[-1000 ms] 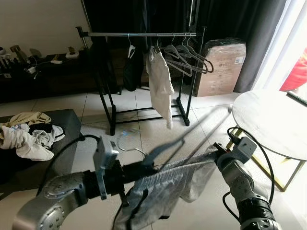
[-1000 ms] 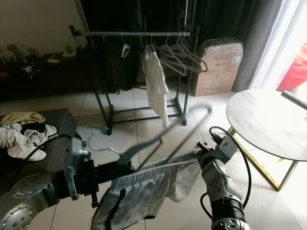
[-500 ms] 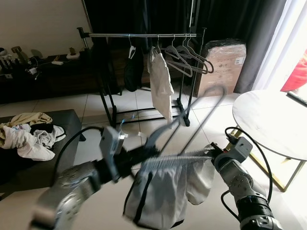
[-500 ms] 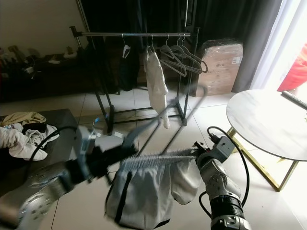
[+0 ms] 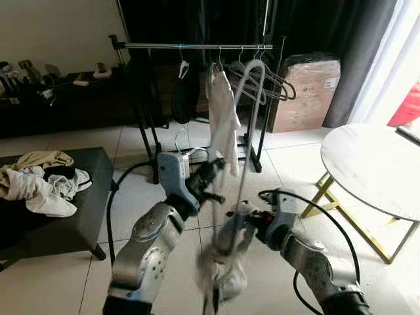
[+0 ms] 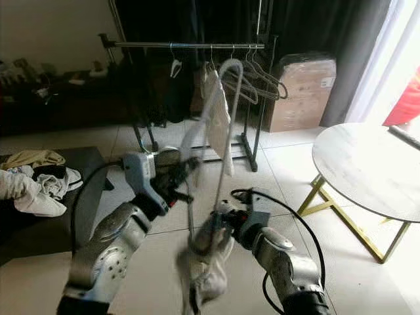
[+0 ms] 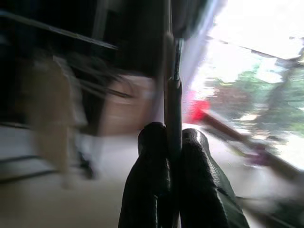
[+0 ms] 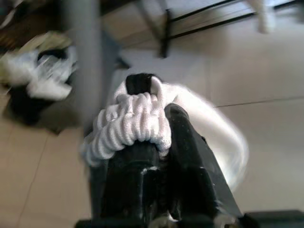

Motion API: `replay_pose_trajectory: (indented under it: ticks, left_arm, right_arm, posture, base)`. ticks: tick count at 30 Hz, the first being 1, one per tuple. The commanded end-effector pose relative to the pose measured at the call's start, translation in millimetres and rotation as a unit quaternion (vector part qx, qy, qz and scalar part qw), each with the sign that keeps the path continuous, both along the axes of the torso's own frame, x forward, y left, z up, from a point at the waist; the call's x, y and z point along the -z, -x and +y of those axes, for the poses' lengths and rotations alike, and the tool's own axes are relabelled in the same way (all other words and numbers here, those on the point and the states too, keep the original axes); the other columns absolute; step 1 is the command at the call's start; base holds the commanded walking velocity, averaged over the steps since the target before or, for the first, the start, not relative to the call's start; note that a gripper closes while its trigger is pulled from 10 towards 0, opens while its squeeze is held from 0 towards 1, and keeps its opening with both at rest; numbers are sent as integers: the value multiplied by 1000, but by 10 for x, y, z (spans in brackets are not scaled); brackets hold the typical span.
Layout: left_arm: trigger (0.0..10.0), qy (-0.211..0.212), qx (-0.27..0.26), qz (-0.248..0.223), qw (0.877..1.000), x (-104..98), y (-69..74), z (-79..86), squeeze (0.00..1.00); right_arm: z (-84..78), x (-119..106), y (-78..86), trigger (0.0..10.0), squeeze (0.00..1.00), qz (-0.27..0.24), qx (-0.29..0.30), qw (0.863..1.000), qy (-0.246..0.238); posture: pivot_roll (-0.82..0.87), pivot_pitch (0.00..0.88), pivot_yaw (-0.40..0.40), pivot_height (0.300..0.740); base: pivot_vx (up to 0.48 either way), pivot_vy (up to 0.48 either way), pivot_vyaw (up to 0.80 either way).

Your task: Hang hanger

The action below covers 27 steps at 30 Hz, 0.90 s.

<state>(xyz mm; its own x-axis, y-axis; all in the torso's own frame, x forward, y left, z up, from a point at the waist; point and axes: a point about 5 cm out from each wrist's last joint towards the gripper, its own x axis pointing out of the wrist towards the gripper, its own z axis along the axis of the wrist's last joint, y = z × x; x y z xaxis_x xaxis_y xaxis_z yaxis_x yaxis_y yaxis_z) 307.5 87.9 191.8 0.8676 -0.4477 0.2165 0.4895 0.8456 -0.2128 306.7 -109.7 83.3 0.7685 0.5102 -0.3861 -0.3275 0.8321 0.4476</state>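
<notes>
My left gripper (image 5: 211,172) is raised in the middle of the view, shut on the thin rod of a grey hanger (image 5: 252,63). The hanger stands nearly upright, its top in front of the clothes rack's rail (image 5: 197,46). In the left wrist view the black fingers (image 7: 154,161) pinch that rod (image 7: 174,95). A grey-white garment (image 5: 223,272) hangs bunched and blurred below the hanger. Low at centre right, my right gripper (image 5: 237,220) is shut on its ribbed elastic waistband (image 8: 137,123).
The rack holds a black bag (image 5: 184,98), a white shirt (image 5: 223,118) and several bare hangers (image 5: 275,82). A wrapped cardboard box (image 5: 305,92) stands behind it. A round white table (image 5: 374,170) is at the right; a dark bench (image 5: 79,216) with a clothes pile (image 5: 39,184) at the left.
The hanger swung from lying across between the arms to nearly upright. My left gripper rose toward the centre, my right gripper moved left, and the garment bunched up and hangs down.
</notes>
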Motion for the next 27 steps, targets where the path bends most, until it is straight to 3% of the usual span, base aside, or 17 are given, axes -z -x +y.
replay_pose_trajectory:
  ticks: [1,3,5,6,10,11,13,16,18,19,24,27]
  left_arm:
    - [10000,-16,-58,-14,998,-28,-67,70,0]
    - [10000,-19,-173,-20,985,-56,-157,276,0]
    - [10000,-3,-187,-27,982,-89,-161,341,0]
    - [10000,-30,-200,-46,978,-125,-154,408,0]
    - [10000,-55,-213,-38,975,-74,-179,468,0]
    - [10000,-180,-205,0,962,212,-221,582,0]
    - [10000,-255,-192,51,946,570,-183,805,0]
    - [10000,-261,-198,98,940,835,-113,1001,0]
    - [10000,-287,-193,152,926,1142,-15,1144,0]
    - [10000,-305,-193,190,913,1364,88,1237,0]
    - [10000,-325,-186,282,883,1852,401,1397,0]
    - [10000,-356,-163,333,858,2133,655,1436,0]
  right_arm:
    - [75,-61,50,0,0,-16,-41,999,6]
    - [54,-46,89,0,0,-19,-52,998,20]
    - [4,-35,70,0,0,-22,-29,999,24]
    - [-77,-16,37,0,0,-21,3,999,24]
    - [-158,-23,12,0,0,-31,29,999,28]
    - [-269,-66,-45,0,0,-52,77,996,17]
    - [-414,-95,-99,0,0,-81,133,988,9]
    - [-555,-32,-111,0,0,-89,174,981,19]
    - [-667,66,-111,0,0,-81,201,976,23]
    - [-765,158,-102,0,0,-72,225,971,29]
    - [-1084,436,-2,0,0,-28,310,948,64]
    - [-1219,547,82,0,0,-4,358,932,55]
  posture:
    - [-65,86,16,740]
    - [-63,86,15,740]
    - [-65,88,15,740]
    - [-64,90,15,740]
    - [-55,89,16,740]
    - [-55,91,19,740]
    - [-56,92,19,740]
    - [-47,89,20,740]
    - [-49,87,20,740]
    - [-55,86,19,740]
    - [-50,82,15,740]
    - [-45,85,11,740]
  base:
    - [0,0,0]
    - [0,0,0]
    - [0,0,0]
    - [0,0,0]
    - [0,0,0]
    - [0,0,0]
    - [0,0,0]
    - [0,0,0]
    - [0,0,0]
    - [0,0,0]
    - [0,0,0]
    - [0,0,0]
